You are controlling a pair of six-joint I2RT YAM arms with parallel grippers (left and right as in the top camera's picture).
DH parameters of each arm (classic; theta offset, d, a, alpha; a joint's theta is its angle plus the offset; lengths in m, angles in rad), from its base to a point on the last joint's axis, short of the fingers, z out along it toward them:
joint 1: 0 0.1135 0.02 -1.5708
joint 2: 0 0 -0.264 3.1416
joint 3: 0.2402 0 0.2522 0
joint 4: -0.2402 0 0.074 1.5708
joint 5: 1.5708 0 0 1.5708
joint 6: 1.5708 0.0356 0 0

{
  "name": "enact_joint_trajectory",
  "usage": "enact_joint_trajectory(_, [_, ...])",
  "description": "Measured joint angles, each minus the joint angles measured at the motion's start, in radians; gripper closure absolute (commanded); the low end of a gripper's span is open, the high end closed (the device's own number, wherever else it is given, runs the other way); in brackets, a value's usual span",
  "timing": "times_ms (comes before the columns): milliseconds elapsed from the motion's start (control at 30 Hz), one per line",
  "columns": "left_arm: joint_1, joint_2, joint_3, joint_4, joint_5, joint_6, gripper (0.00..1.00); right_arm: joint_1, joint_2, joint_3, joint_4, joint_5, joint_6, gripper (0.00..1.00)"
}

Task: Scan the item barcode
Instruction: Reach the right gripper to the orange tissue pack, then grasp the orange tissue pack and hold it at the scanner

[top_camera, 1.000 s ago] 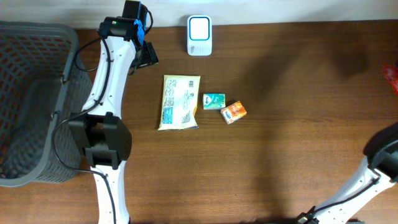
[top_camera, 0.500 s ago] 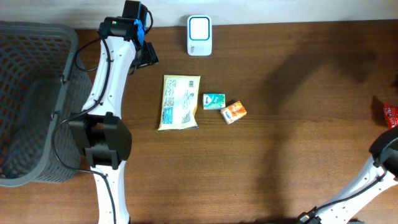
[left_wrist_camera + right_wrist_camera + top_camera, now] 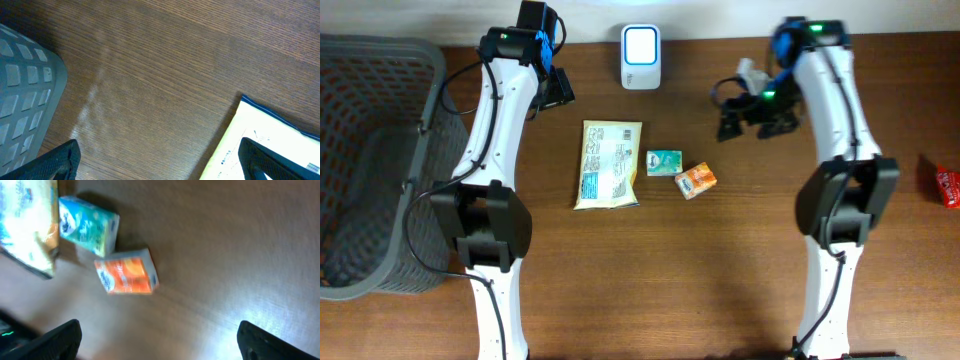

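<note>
A white barcode scanner (image 3: 641, 57) stands at the table's far edge. In front of it lie a yellow packet (image 3: 610, 165), a teal box (image 3: 664, 162) and an orange box (image 3: 696, 180). My right gripper (image 3: 752, 118) hovers open and empty, to the right of the two boxes and behind them. Its wrist view shows the orange box (image 3: 127, 272), the teal box (image 3: 90, 225) and the packet's edge (image 3: 30, 230), all blurred. My left gripper (image 3: 558, 92) is open and empty, left of the scanner. The packet's corner (image 3: 270, 145) lies by its right finger (image 3: 260, 160).
A grey mesh basket (image 3: 370, 160) fills the left end of the table, and its rim (image 3: 25, 100) shows in the left wrist view. A red item (image 3: 948, 185) lies at the right edge. Bare wood lies in front of the items.
The right arm has swung in from the right edge to beside the small boxes, and its gripper has opened. The red item now lies alone at the right edge. The left arm has not moved.
</note>
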Motion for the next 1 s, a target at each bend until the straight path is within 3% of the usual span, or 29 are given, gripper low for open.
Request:
enact_joint_trajectory(133, [0.000, 0.000, 0.000, 0.000, 0.000, 0.000, 0.01, 0.142, 0.000, -0.002, 0.081, 0.073, -0.039, 0.14])
enact_joint_trajectory(167, [0.000, 0.000, 0.000, 0.000, 0.000, 0.000, 0.01, 0.166, 0.000, -0.011, 0.108, 0.078, -0.052, 0.30])
enact_joint_trajectory(300, [0.000, 0.000, 0.000, 0.000, 0.000, 0.000, 0.01, 0.216, -0.006, -0.130, 0.212, 0.089, -0.078, 0.39])
enact_joint_trajectory(433, [0.000, 0.000, 0.000, 0.001, 0.000, 0.000, 0.01, 0.216, -0.010, -0.324, 0.280, 0.099, -0.084, 0.39])
enact_joint_trajectory(533, [0.000, 0.000, 0.000, 0.000, 0.000, 0.000, 0.01, 0.216, -0.013, -0.352, 0.256, 0.099, -0.083, 0.39])
enact_joint_trajectory(767, [0.000, 0.000, 0.000, 0.001, 0.000, 0.000, 0.01, 0.216, -0.013, -0.352, -0.079, 0.103, 0.002, 0.28])
enact_joint_trajectory(833, [0.000, 0.000, 0.000, 0.000, 0.000, 0.000, 0.01, 0.216, -0.013, -0.351, -0.064, 0.126, 0.000, 0.28])
enact_joint_trajectory(1000, [0.000, 0.000, 0.000, 0.000, 0.000, 0.000, 0.01, 0.215, -0.014, -0.342, 0.181, 0.204, -0.071, 0.29])
